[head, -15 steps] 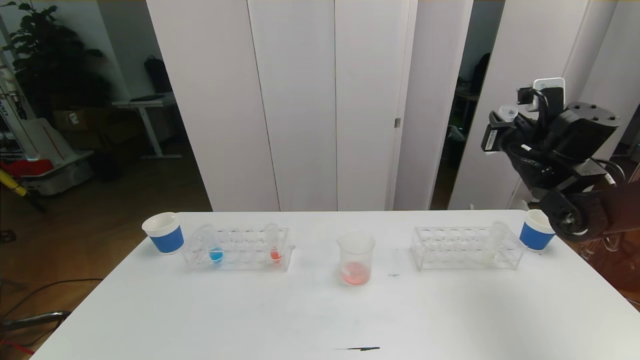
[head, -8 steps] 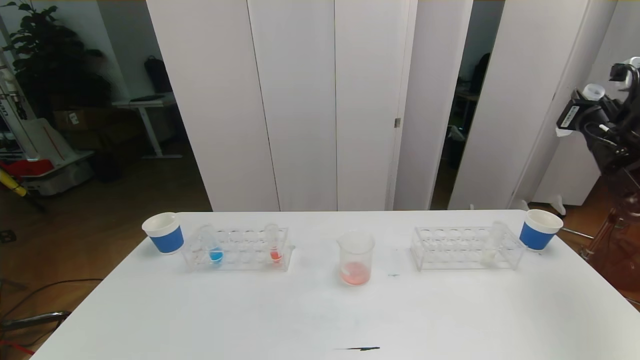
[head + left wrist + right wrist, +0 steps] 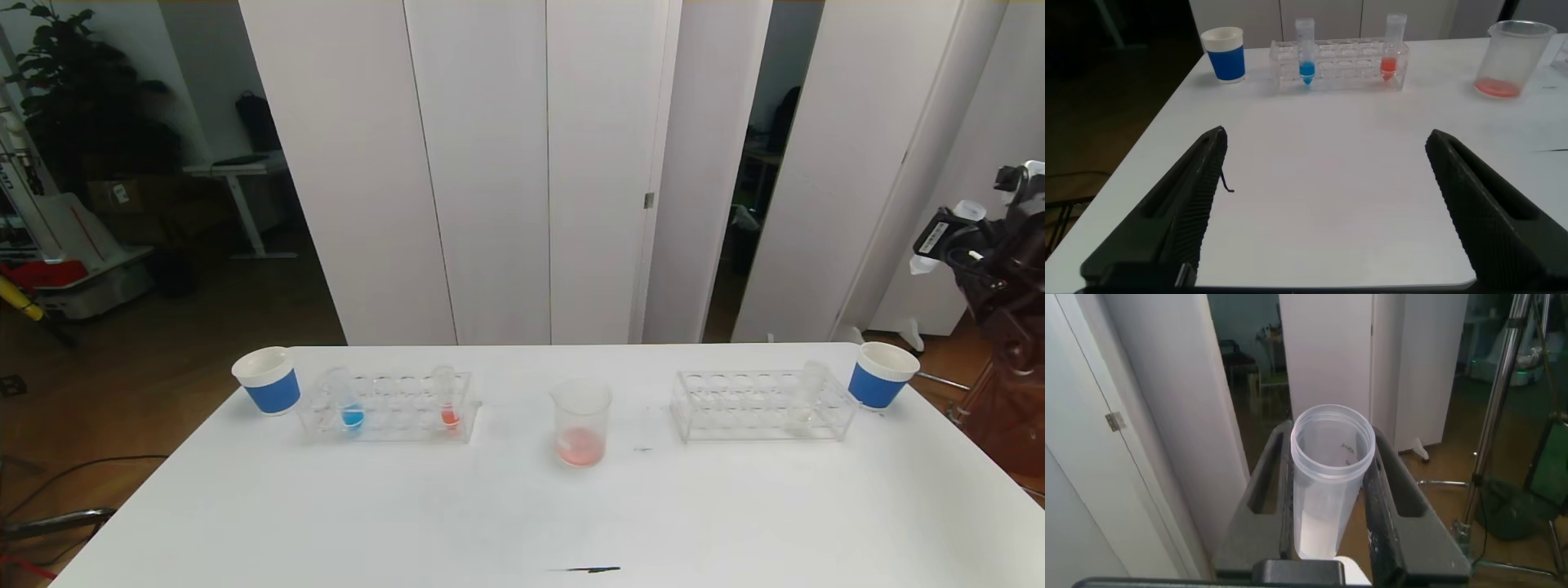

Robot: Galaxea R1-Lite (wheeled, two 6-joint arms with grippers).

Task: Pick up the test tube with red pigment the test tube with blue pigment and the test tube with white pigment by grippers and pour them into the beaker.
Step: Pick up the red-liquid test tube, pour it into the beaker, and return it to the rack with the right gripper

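The blue pigment tube [image 3: 349, 406] and a red pigment tube [image 3: 447, 398] stand in the left clear rack [image 3: 397, 415]. Both show in the left wrist view, blue [image 3: 1306, 55] and red [image 3: 1394, 51]. The white pigment tube [image 3: 806, 397] leans in the right rack [image 3: 739, 407]. The beaker [image 3: 581, 421] stands mid-table with a little red liquid; it also shows in the left wrist view [image 3: 1515, 51]. My right gripper [image 3: 947, 238] is raised off the table's right side, shut on a clear tube [image 3: 1331, 478] that looks whitish at its bottom. My left gripper [image 3: 1325, 143] is open and empty, low by the table's near edge.
Blue-and-white paper cups stand at the far left [image 3: 267, 380] and far right [image 3: 882, 374] of the white table [image 3: 522, 514]. A small black mark [image 3: 584, 569] lies near the front edge. White panels stand behind the table.
My right arm has swung right, away from above the right cup to beyond the table's side, carrying the clear tube, then dropped slightly. Nothing on the table moved.
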